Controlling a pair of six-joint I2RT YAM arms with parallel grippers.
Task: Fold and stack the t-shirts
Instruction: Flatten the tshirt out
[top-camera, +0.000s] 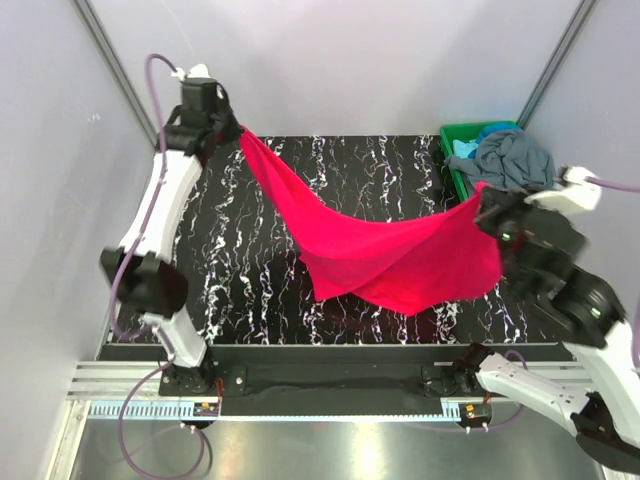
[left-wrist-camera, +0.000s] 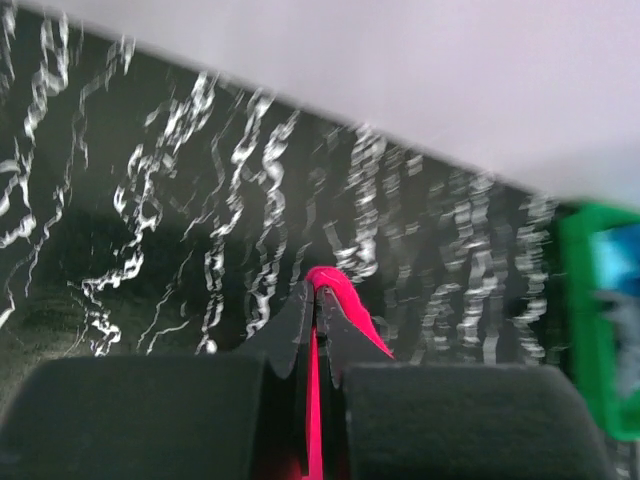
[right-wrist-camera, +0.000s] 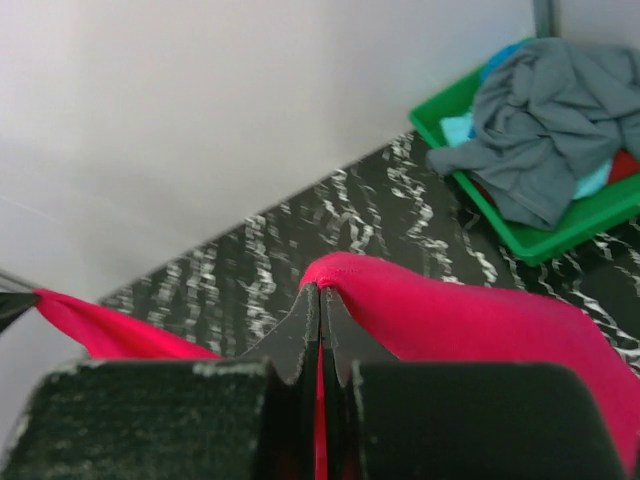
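Right arm (top-camera: 585, 300): closest to the lens, elbow hiked up at the right edge, wrist reaching in over the table's right side.
Left arm (top-camera: 165, 200): stretched tall from its base, forearm running away from us, wrist up at the far-left corner and turned to the right.
Table (top-camera: 380, 165): black with white marbling.
Magenta t-shirt (top-camera: 390, 255): up in the air, slung like a hammock between the 2 grippers. It is high at the far left, sags in the middle, and has a loose fold hanging toward the near edge. Whether the low part brushes the table, can't tell.
Green bin (top-camera: 452, 135): far-right corner, just behind the right wrist.
Grey t-shirt (top-camera: 515, 160): crumpled on top of the bin, spilling over its rim.
Teal t-shirt (top-camera: 465, 148): in the bin, mostly buried under the grey one.
Left gripper (left-wrist-camera: 316, 292): fingers pinched tight on a magenta corner, with a thin pink strip between them.
Right gripper (right-wrist-camera: 320, 290): fingers clamped on the opposite magenta edge, cloth bulging over the tips.
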